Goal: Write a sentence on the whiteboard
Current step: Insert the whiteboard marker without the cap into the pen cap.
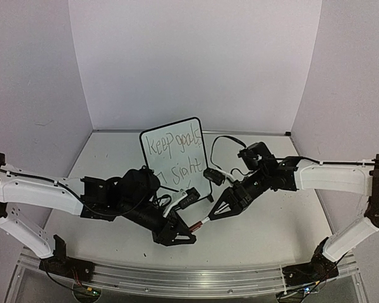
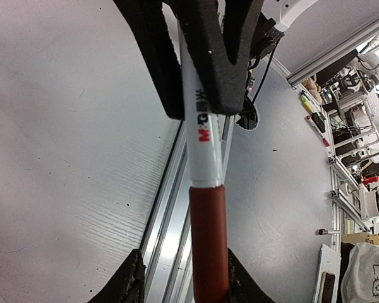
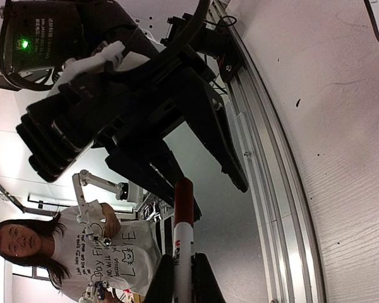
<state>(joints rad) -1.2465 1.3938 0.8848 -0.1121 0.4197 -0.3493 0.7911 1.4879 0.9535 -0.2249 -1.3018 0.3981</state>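
Note:
The whiteboard [image 1: 170,151] stands upright at the back centre. The sentence [image 1: 174,145] on it reads "Keep goals" over "sight", its lower line partly behind my left arm. A white marker [image 1: 201,222] with a red cap spans the gap between both grippers in front of the board. My right gripper [image 1: 216,213] [image 3: 183,262] is shut on the marker's white body [image 3: 182,243]. My left gripper [image 1: 180,235] [image 2: 184,259] is open around the red cap [image 2: 208,240]; one finger touches the cap and the other stands apart.
An aluminium rail [image 1: 189,278] runs along the table's front edge, just below the grippers. A black cable [image 1: 224,142] loops beside the whiteboard's right edge. A person [image 3: 82,252] and lab clutter show beyond the table.

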